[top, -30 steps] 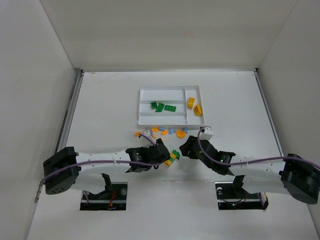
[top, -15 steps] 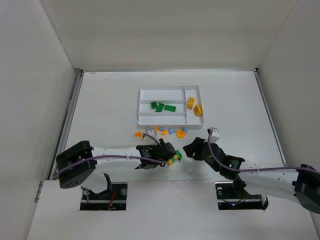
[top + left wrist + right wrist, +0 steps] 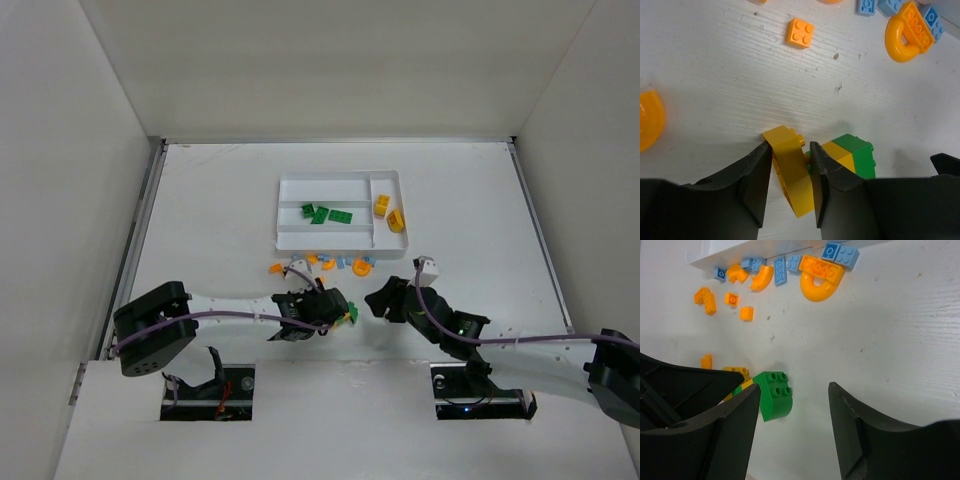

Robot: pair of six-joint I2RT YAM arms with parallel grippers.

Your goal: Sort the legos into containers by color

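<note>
Gripper on my left arm (image 3: 789, 147) is closed narrowly on a yellow brick (image 3: 791, 182), low over the surface (image 3: 715, 75). Just beside its right finger sits a green and yellow block (image 3: 856, 155), crowding the grasp. My right gripper (image 3: 794, 400) hangs wide open, that block near its left finger. Ahead lie loose orange bricks (image 3: 800, 33), blue bricks (image 3: 840, 255), then the tray (image 3: 290, 215).

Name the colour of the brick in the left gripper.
Yellow brick, clearest in the left wrist view.
</note>
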